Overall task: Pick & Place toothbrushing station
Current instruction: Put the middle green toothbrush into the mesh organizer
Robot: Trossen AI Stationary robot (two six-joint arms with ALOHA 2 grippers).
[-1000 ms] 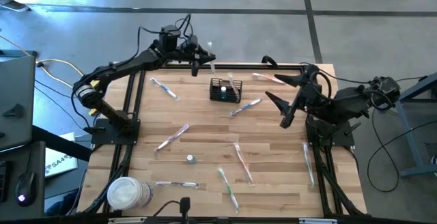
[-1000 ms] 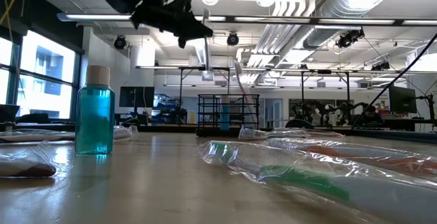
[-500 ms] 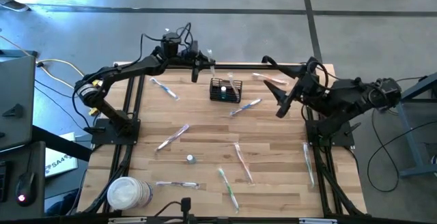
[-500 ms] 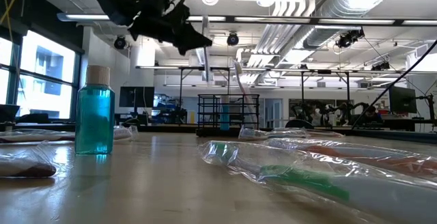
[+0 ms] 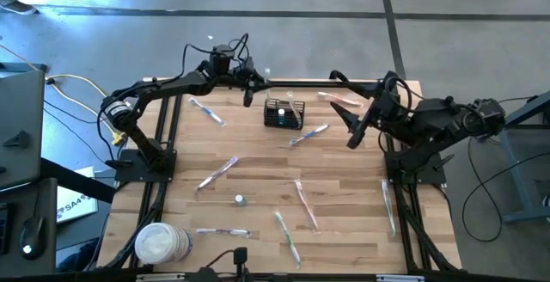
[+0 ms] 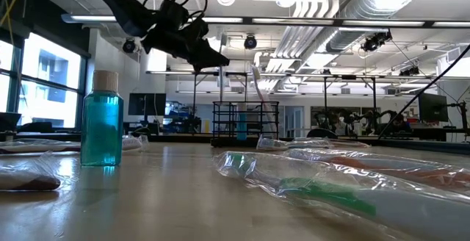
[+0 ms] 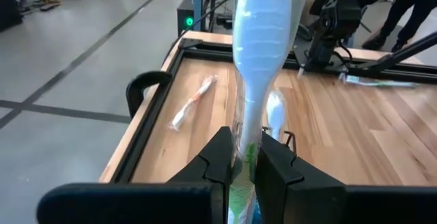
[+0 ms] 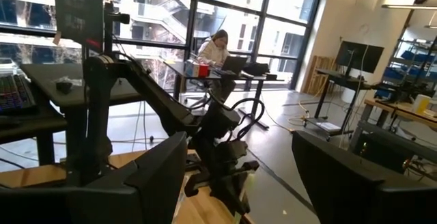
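Observation:
The toothbrushing station, a small black wire-mesh basket [image 5: 284, 113], stands on the table near the far edge; it also shows in the low view [image 6: 246, 120]. A wrapped toothbrush [image 5: 297, 107] sticks up out of it. My left gripper [image 5: 250, 90] hangs above the table just left of the basket, shut on a toothbrush in a clear-white wrapper [image 7: 263, 39]. It also shows in the low view [image 6: 202, 50]. My right gripper [image 5: 355, 129] is open and empty, in the air right of the basket. My left gripper pinches the wrapped toothbrush between its two fingers [image 7: 220, 159], on the narrow part of the pack [image 7: 247, 138] near its green end. The rest of the pack sticks out past the fingertips. It is lifted clear of the table.
Several wrapped toothbrushes lie scattered on the wooden table, e.g. [image 5: 209, 110], [image 5: 308, 134], [image 5: 305, 205]. A small blue bottle [image 5: 240, 199] stands mid-table. A round white tub [image 5: 159, 243] sits at the near left corner. A person sits at a desk in the room beyond [image 8: 217, 46].
My left gripper has sunk a little, keeping the wrapped toothbrush. My right gripper has gone a little toward the far edge, then stayed still, open.

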